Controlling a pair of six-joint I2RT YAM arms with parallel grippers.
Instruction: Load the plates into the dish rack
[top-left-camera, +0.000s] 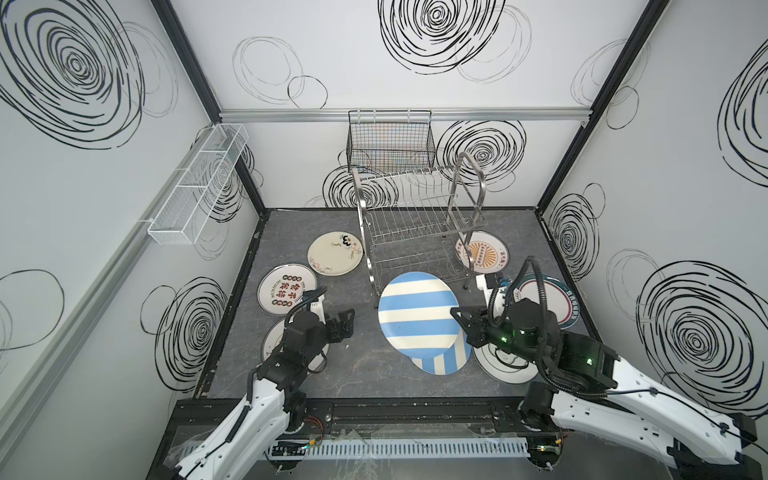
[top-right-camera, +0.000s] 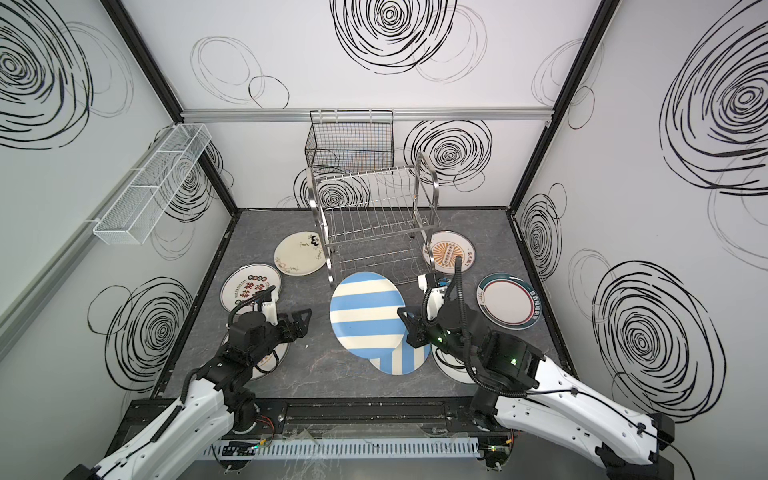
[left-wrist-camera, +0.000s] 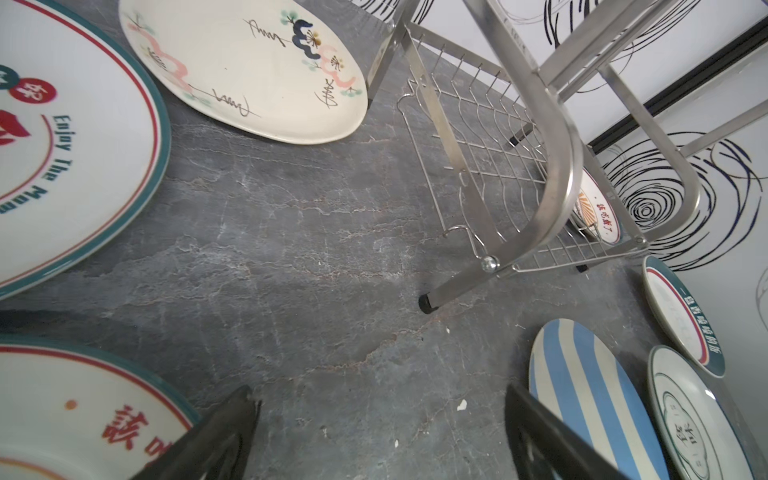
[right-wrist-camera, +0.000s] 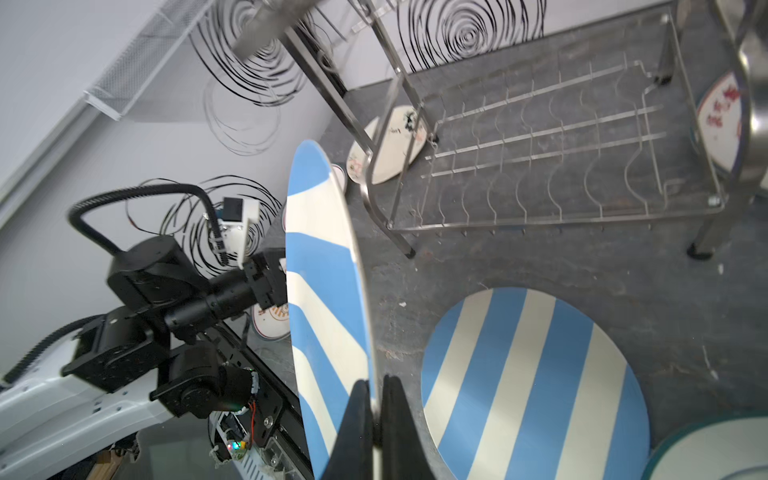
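My right gripper is shut on the rim of a blue-and-white striped plate, which it holds tilted above the table in front of the dish rack. A second striped plate lies flat below it. The steel rack's slots hold nothing. My left gripper is open over bare grey table, holding nothing. Flat on the table lie a floral cream plate, a Chinese-character plate, an orange sunburst plate and a green-rimmed plate.
A black wire basket hangs on the back wall behind the rack. A long white mesh tray hangs on the left wall. One plate lies under the left arm, another under the right arm. Walls enclose three sides.
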